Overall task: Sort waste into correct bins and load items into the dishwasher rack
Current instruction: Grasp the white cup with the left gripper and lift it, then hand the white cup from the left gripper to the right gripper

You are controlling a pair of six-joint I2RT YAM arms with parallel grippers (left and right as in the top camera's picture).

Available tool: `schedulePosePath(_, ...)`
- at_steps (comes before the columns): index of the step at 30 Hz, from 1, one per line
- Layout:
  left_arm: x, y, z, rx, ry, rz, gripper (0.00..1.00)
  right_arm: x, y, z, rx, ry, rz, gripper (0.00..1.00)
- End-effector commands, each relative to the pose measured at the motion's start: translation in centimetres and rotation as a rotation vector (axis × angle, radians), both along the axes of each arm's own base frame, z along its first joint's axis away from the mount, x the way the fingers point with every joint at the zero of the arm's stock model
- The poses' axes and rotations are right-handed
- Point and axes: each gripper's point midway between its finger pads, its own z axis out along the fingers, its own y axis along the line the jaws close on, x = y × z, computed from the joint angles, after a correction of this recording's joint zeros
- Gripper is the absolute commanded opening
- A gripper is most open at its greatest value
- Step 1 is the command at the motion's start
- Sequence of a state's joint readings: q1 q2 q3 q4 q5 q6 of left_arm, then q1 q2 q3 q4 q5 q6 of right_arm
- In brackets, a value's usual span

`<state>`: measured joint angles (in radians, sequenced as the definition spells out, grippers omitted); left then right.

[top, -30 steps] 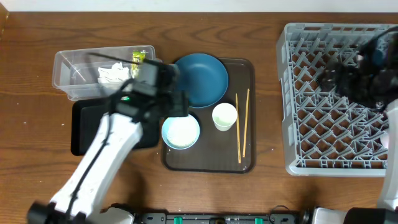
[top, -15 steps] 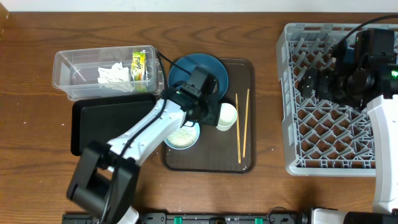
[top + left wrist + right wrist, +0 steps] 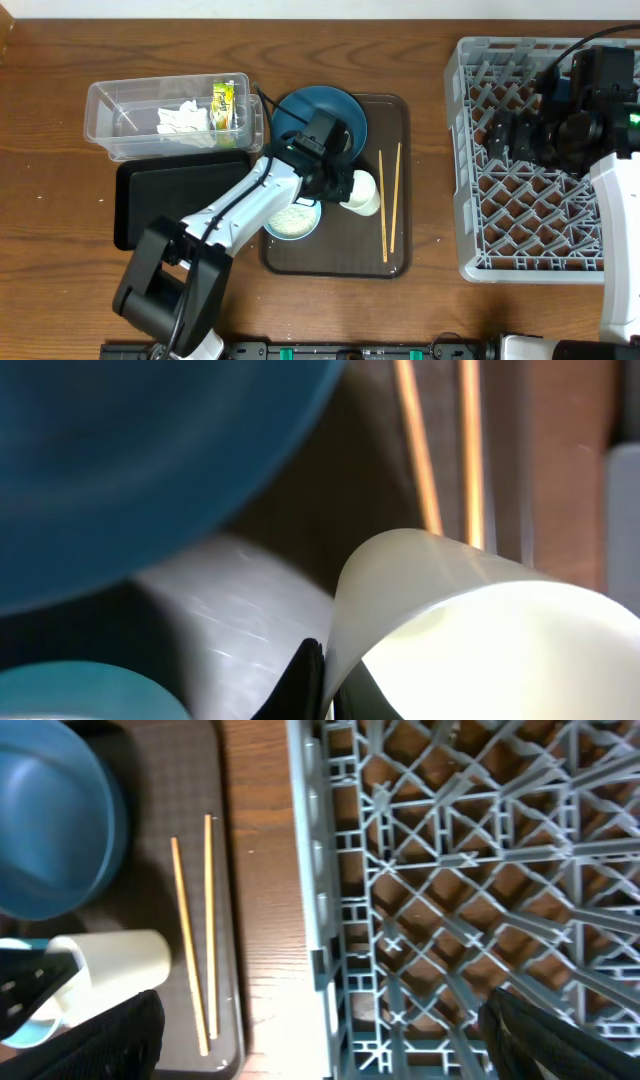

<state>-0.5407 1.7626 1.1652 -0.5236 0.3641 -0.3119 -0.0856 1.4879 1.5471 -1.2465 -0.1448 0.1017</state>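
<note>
My left gripper (image 3: 337,184) is shut on the rim of the whitish cup (image 3: 362,192), which leans over on the brown serving tray (image 3: 395,255). In the left wrist view the two black fingertips (image 3: 308,678) pinch the cup's thin wall (image 3: 480,650). Behind the cup lies the big blue dish (image 3: 320,120). The light blue bowl (image 3: 292,218) holds rice. Two chopsticks (image 3: 390,200) lie to the cup's right. My right gripper (image 3: 515,135) hangs open over the grey dishwasher rack (image 3: 545,230), with nothing between its fingers.
The clear tub (image 3: 120,120) at the back left holds a white tissue (image 3: 183,118) and a yellow-green wrapper (image 3: 222,103). The shallow black tray (image 3: 170,200) sits in front of it. Bare wood shows between the serving tray and the rack (image 3: 265,870).
My left arm swung right from the bins to the cup, and its gripper closed on the rim. The cup has tipped from upright to leaning. The right arm shifted over the rack, then held still.
</note>
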Motion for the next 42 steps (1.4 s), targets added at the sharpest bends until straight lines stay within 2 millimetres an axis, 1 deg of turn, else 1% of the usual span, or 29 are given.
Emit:
schedulePosePath(1, -0.1, -0.1, 4.1, -0.142, 0.002, 0.015, 0.06, -0.1, -1.1, -0.6, -0.082, 0.020, -0.009, 0.99)
schedulePosePath(3, 0.4, 1.1, 5.8, -0.200, 0.017, 0.076, 0.06, 0.0, -1.1, -0.7, -0.067, 0.021, -0.020, 0.99)
schedulePosePath(4, 0.7, 1.5, 6.6, -0.242, 0.024, 0.094, 0.06, 0.1, -0.8, -0.7, -0.044, 0.021, -0.008, 0.99)
schedulePosePath(5, 1.0, 1.7, 7.6, -0.299, 0.030, 0.100, 0.06, 0.3, 0.2, -0.7, -0.005, 0.012, 0.039, 0.99)
schedulePosePath(6, 1.2, 1.8, 9.0, -0.384, 0.039, 0.091, 0.06, 0.6, 1.6, -0.5, 0.054, -0.007, 0.115, 0.99)
schedulePosePath(8, 1.6, 1.7, 11.7, -0.565, 0.059, 0.051, 0.06, 0.9, 5.0, 0.3, 0.201, -0.066, 0.305, 0.99)
schedulePosePath(9, 1.7, 1.8, 12.9, -0.647, 0.079, 0.042, 0.06, 0.7, 7.0, 0.9, 0.290, -0.101, 0.412, 0.99)
schedulePosePath(10, 1.8, 2.1, 14.3, -0.735, 0.100, 0.028, 0.06, 0.3, 9.4, 2.0, 0.399, -0.154, 0.546, 0.99)
schedulePosePath(11, 1.9, 2.1, 14.8, -0.759, 0.105, 0.022, 0.06, 0.1, 10.4, 2.5, 0.445, -0.178, 0.603, 0.99)
schedulePosePath(12, 1.8, 2.3, 15.7, -0.811, 0.109, -0.001, 0.06, -0.3, 11.9, 3.3, 0.515, -0.217, 0.686, 0.99)
schedulePosePath(14, 1.6, 2.3, 17.1, -0.880, 0.105, -0.049, 0.06, -1.0, 14.2, 4.4, 0.619, -0.272, 0.799, 0.99)
schedulePosePath(15, 1.5, 2.3, 17.4, -0.896, 0.108, -0.061, 0.06, -1.2, 15.2, 4.9, 0.660, -0.292, 0.845, 0.99)
schedulePosePath(18, 1.4, 2.0, 17.6, -0.905, 0.138, -0.048, 0.06, -1.9, 17.6, 5.4, 0.723, -0.324, 0.944, 0.99)
schedulePosePath(21, 1.1, 1.6, 18.1, -0.927, 0.139, -0.077, 0.06, -2.3, 19.9, 5.2, 0.727, -0.334, 1.029, 0.99)
schedulePosePath(26, 0.5, 1.0, 19.3, -0.973, 0.163, -0.120, 0.06, -2.7, 22.4, 5.3, 0.710, -0.371, 1.126, 0.99)
schedulePosePath(29, 0.2, 0.9, 20.0, -1.001, 0.182, -0.142, 0.06, -3.0, 23.0, 5.3, 0.710, -0.378, 1.150, 0.99)
schedulePosePath(32, 0.3, 0.9, 20.1, -1.002, 0.183, -0.138, 0.06, -3.2, 23.4, 5.3, 0.712, -0.377, 1.163, 0.99)
schedulePosePath(34, 0.3, 0.9, 20.0, -1.002, 0.183, -0.138, 0.06, -3.4, 23.7, 5.3, 0.714, -0.374, 1.171, 0.95)
schedulePosePath(37, 0.3, 0.9, 20.0, -1.002, 0.183, -0.138, 0.06, -3.6, 24.1, 5.4, 0.715, -0.376, 1.185, 0.85)
schedulePosePath(39, 0.3, 0.9, 20.0, -1.002, 0.183, -0.138, 0.06, -3.6, 24.1, 5.4, 0.714, -0.382, 1.188, 0.83)
schedulePosePath(42, 0.3, 0.9, 20.0, -1.002, 0.183, -0.138, 0.06, -3.4, 24.2, 5.5, 0.710, -0.392, 1.192, 0.75)
